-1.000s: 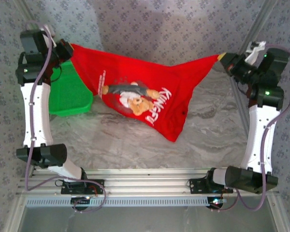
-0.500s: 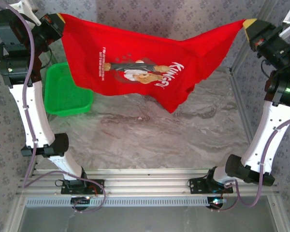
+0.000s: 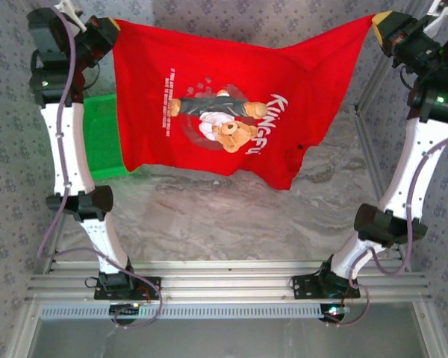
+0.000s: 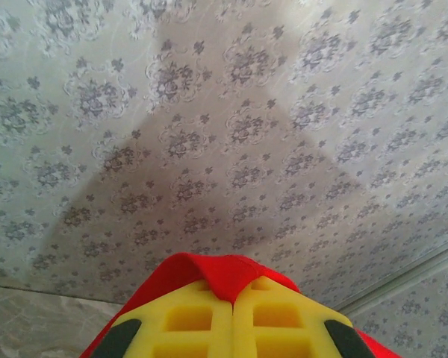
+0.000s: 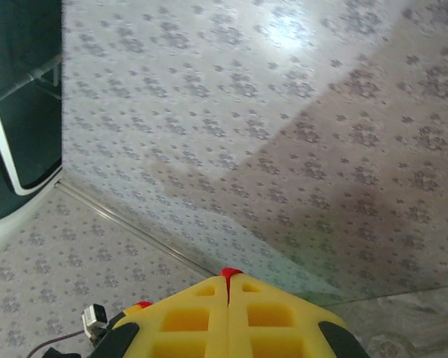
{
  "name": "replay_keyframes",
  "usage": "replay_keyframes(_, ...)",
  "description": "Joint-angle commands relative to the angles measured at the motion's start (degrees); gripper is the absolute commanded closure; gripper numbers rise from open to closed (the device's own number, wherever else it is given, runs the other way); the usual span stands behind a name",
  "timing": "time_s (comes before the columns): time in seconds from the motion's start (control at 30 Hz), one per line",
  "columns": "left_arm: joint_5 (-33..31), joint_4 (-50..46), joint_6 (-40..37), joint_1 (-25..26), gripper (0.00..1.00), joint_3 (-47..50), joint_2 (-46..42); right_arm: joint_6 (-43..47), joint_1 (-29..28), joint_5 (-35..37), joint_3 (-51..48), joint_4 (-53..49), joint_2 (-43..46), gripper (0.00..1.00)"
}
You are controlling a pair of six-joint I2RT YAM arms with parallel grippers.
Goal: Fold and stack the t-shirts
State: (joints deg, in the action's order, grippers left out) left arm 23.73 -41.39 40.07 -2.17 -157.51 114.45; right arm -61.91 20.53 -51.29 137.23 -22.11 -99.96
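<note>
Top external | left fingers [image 3: 110,28], right fingers [image 3: 381,20] each pinch a t-shirt [image 3: 209,89] corner, held aloft | risk: shallow pinch slips, cloth drops crumpled onto desk [image 3: 209,216]

T-shirt [image 3: 231,112] is held stretched above table [image 3: 231,216] between left gripper [image 3: 113,27] and right gripper [image 3: 377,21]; basket [image 3: 101,142] is set on table, partly behind its left edge.

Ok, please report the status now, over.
Left gripper and right gripper shut on red t-shirt. Shirt hangs spread between them. Green basket partly behind it.
</note>
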Motion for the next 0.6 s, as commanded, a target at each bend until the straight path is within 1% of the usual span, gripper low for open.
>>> replay_keyframes(0.0, 0.92, 4.99, 2.75, 0.80, 1.00, -3.95, 4.00, 2.14, -0.92, -0.22, 3.25, 0.48, -4.12, 1.00)
replay_keyframes(0.07, 0.68, 5.61, 3.59, 1.11, 1.00, -5.96, 6.65, 2.21, -1.35, -0.89, 5.87, 1.55, -7.63, 1.00)
replay_keyframes(0.17, 0.74, 8.07, 5.75, 1.21, 1.00, -7.87, 9.90, 1.23, -1.29, -1.40, 14.86, 0.88, -14.88, 1.00)
replay_keyframes(0.23, 1.95, 11.36, 8.34, 1.09, 1.00, -7.98, 11.39, -1.20, -1.12, -1.70, 20.69, 3.15, -19.47, 1.00)
replay_keyframes(0.3, 2.60, 12.99, 9.99, 0.72, 1.00, -8.96, 12.42, -3.49, -1.03, -1.64, 23.14, 6.71, -21.83, 1.00)
replay_keyframes(0.47, 3.20, 18.21, 13.13, -0.95, 1.00, -9.74, 12.34, -8.30, 0.82, -0.48, 23.17, 12.32, -21.97, 1.00)
replay_keyframes(0.57, 5.56, 19.16, 15.87, -3.03, 1.00, -9.81, 11.62, -8.93, 2.08, -1.87, 23.16, 13.92, -20.54, 1.00)
